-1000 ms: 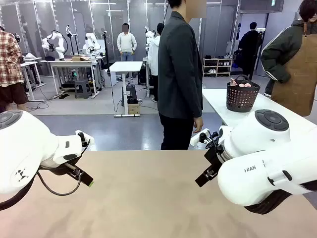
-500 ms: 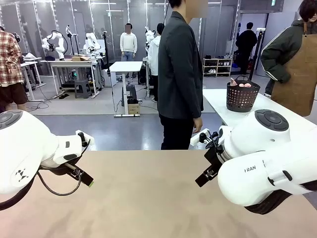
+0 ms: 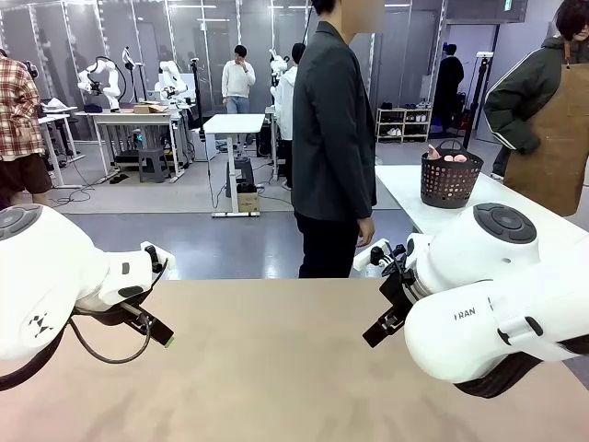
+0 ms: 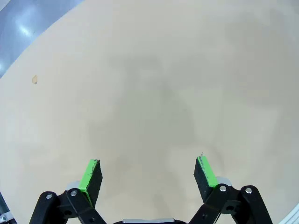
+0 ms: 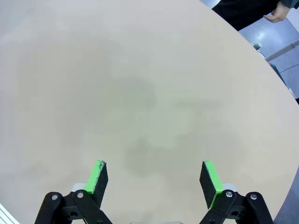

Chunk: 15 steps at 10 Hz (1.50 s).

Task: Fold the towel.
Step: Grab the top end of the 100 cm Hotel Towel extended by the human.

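The towel (image 3: 450,157) shows as a bit of salmon-pink cloth inside a dark perforated basket (image 3: 449,180) on the white table at the back right, far from both arms. My left gripper (image 3: 155,322) hangs open over the left side of the tan table (image 3: 267,368). In the left wrist view, the left gripper (image 4: 148,170) has bare tabletop between its green pads (image 4: 90,175). My right gripper (image 3: 382,318) hangs open over the right side. In the right wrist view, the right gripper (image 5: 156,176) likewise holds nothing.
A person in a dark jacket (image 3: 331,138) stands at the table's far edge, side-on, one hand (image 3: 368,230) hanging down. Another person in a brown apron (image 3: 552,138) stands by the white table (image 3: 405,189). A small speck (image 4: 34,80) lies on the tabletop.
Neither arm nor gripper has moved. Only people far in the background have shifted.
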Each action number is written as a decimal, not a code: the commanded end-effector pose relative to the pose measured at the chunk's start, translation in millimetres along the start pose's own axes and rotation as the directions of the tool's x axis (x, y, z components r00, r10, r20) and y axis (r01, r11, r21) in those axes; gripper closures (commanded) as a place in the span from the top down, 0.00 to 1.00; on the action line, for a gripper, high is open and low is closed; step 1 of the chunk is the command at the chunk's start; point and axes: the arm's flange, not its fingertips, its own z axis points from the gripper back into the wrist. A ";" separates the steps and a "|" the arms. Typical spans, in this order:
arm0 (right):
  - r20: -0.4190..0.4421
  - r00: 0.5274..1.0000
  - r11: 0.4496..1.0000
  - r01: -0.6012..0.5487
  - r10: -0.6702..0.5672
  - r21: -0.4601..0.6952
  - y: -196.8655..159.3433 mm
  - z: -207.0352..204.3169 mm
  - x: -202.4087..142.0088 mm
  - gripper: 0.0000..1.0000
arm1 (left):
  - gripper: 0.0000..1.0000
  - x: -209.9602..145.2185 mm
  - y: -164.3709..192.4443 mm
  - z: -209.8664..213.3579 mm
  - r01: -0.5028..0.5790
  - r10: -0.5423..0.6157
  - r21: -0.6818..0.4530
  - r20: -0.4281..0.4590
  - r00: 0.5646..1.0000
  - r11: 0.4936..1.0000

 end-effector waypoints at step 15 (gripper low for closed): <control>-0.202 0.851 0.273 0.367 -0.485 0.889 -249.1 109.1 -128.1 1.00 | 1.00 -159.3 249.1 166.4 -0.191 0.539 -0.907 0.045 0.841 0.374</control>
